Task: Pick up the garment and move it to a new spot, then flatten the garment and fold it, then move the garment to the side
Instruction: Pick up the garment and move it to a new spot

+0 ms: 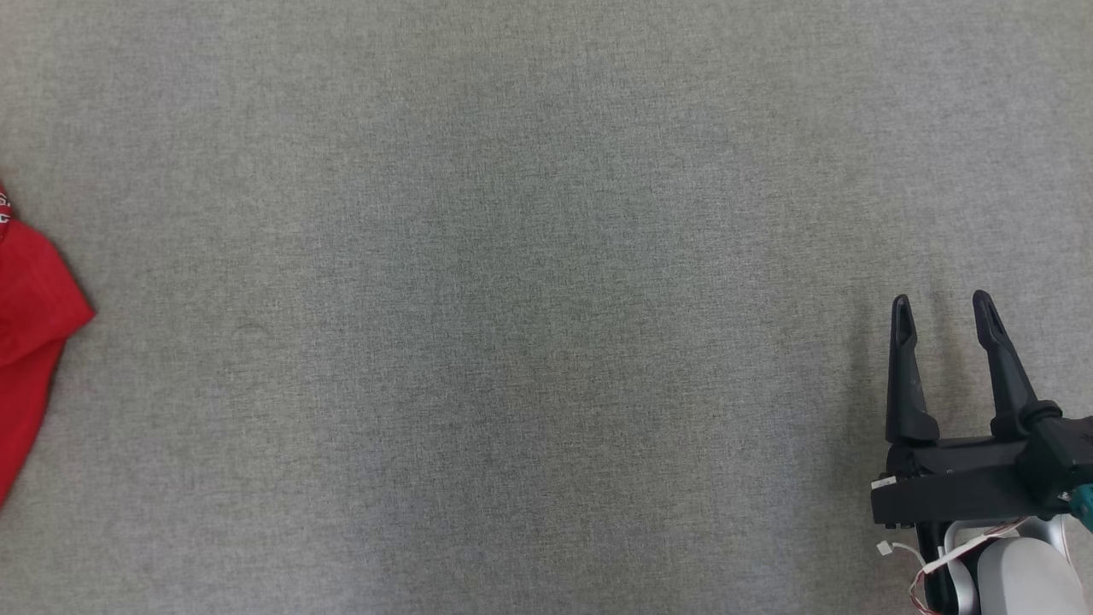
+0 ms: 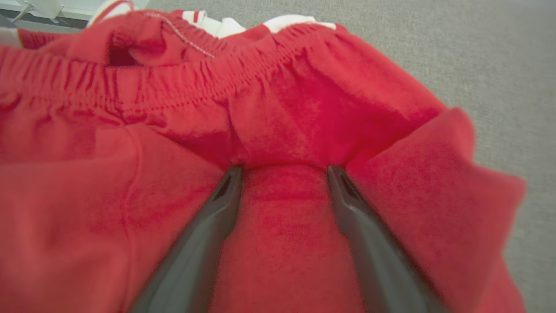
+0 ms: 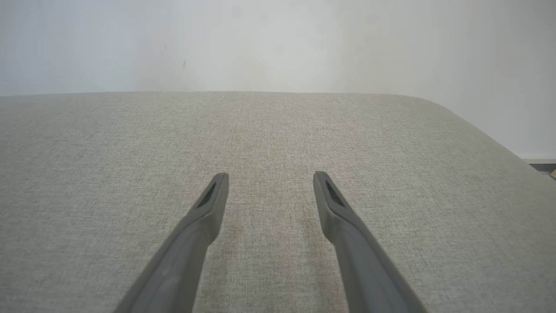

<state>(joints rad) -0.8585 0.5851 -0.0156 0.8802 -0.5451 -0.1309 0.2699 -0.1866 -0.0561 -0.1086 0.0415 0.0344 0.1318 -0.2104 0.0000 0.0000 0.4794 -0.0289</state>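
Garment (image 1: 30,342), a red one, lies at 9 o'clock of the head view, cut by the left edge, on the grey surface (image 1: 512,299). One corner of it points toward 3 o'clock. A small white mark shows on its upper part, too small to read.

In the left wrist view the garment is close under the camera and covers most of the picture. A gathered elastic band (image 2: 173,82) runs across it from 9 o'clock toward 1 o'clock, and some white trim (image 2: 295,21) shows behind the band at 12 o'clock. The left claw (image 2: 284,169) is wide open. Its two dark fingers (image 2: 204,234) stand well apart, and their tips touch the red cloth just below the band. A ridge of cloth lies between the fingers, but they are not closed on it, so this claw has hold of nothing.

The right claw (image 1: 939,299) is at 4 o'clock of the head view, well apart from the garment, with its fingers pointing to 12 o'clock. It is wide open too and holds nothing. Its pale forearm (image 1: 1016,572) is at 5 o'clock. In the right wrist view the fingers are spread over the grey surface; I cannot tell if they touch it. A white wall (image 3: 278,43) stands behind the far edge at 12 o'clock.
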